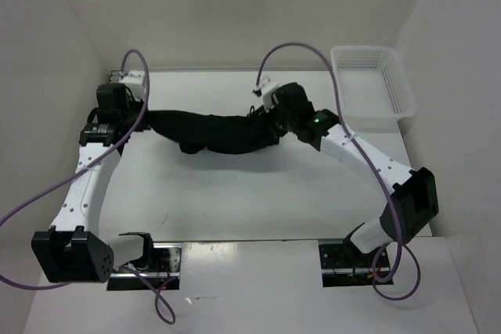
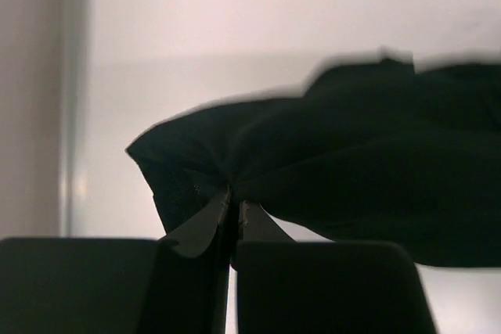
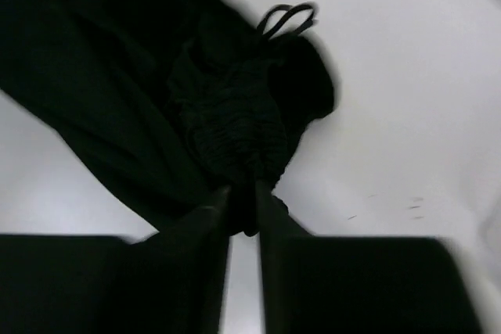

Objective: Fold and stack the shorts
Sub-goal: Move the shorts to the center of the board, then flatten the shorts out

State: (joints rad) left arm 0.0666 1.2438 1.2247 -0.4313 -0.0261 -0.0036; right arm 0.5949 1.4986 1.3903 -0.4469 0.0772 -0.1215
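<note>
shorts (image 1: 219, 134) bunched rope-like across counter (image 1: 258, 201), 12 o'clock half | left claw (image 2: 233, 207) pinching 9 o'clock end | right claw (image 3: 244, 193) pinching gathered waistband, 3 o'clock end | risk: shallow right pinch slips, fabric drops unfolded

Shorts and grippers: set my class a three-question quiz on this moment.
1. True or false: the black shorts are outside the white mesh basket.
2. Of the left gripper and right gripper, which is shut on the shorts? A) left only B) right only C) both
3. Fill in: in the right wrist view, a looped ___ sticks out of the bunched fabric.
Key: 1 true; 2 C; 3 drawstring.
</note>
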